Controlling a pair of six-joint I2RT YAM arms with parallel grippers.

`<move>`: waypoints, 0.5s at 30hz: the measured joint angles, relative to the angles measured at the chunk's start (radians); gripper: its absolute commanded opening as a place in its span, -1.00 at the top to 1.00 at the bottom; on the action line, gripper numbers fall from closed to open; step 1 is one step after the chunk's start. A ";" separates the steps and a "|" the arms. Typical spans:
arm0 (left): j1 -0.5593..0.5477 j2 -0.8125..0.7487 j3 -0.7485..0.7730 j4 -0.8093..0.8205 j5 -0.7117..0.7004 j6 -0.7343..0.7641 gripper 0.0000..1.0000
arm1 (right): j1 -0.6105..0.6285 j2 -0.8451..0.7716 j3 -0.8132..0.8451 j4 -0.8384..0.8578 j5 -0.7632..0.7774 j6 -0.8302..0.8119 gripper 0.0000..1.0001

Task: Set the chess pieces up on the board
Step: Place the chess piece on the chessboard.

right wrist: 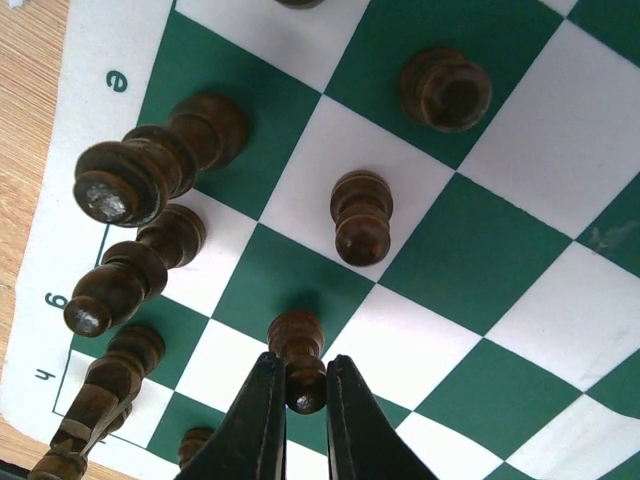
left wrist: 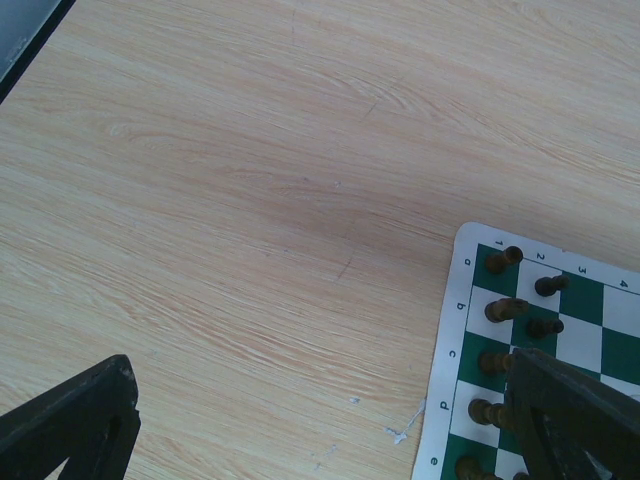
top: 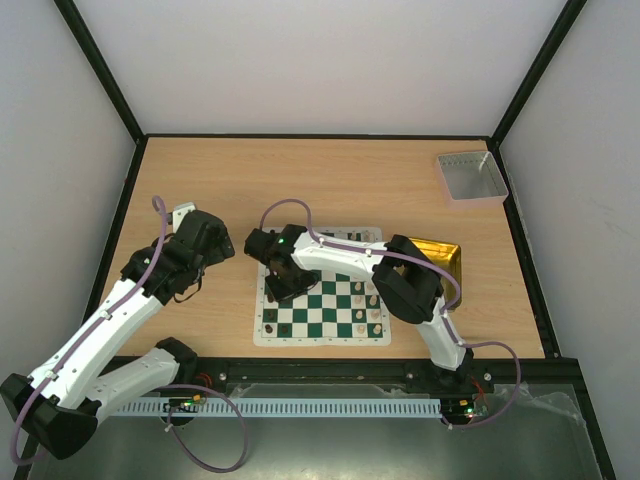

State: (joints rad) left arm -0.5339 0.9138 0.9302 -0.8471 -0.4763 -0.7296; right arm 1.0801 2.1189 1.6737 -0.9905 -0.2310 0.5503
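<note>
Space is widest on the left and far side of the tabletop (top: 330, 175), where bare wood runs from the board (top: 322, 340) out to the black frame at the edges. The board lies flat near the front edge, about midway across, its white border just short of the rail in front of the arm bases. A yellow tray (top: 448, 252) sits close beside the board's right edge, partly hidden under the right arm, and a grey tray (top: 470, 176) stands well apart in the far right corner.

The left pincer (left wrist: 320, 410) hangs over bare wood to the left of the board with its fingers (left wrist: 70, 430) spread wide and nothing between them. From its wrist camera only the board's corner shows, with the lettered border.

The right arm reaches across the board to its left side. The right pincer (right wrist: 298, 390) is pressed together on the head of a dark pawn (right wrist: 297, 340), which stands upright near where a green and a white square meet. Other dark pieces (right wrist: 130, 180) crowd the lettered edge just to the side of it, close to that edge, and two more pawns stand apart on inner squares. Toward the middle the squares are open. Cream pieces (top: 368, 305) stand along the board's right side.
</note>
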 measured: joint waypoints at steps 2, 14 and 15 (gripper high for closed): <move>0.000 0.000 0.000 0.000 0.000 0.000 -0.98 | 0.000 0.001 0.000 0.000 0.000 0.000 0.87; 0.000 0.000 0.000 0.000 0.000 0.000 -0.98 | 0.000 0.004 0.001 0.000 -0.002 0.000 0.86; 0.000 0.000 0.000 0.000 0.000 0.000 -0.98 | 0.000 0.004 0.001 0.000 -0.002 0.000 0.81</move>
State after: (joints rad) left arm -0.5343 0.9138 0.9302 -0.8474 -0.4763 -0.7296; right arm 1.0801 2.1231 1.6745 -0.9905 -0.2333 0.5499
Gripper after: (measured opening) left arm 0.991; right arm 0.067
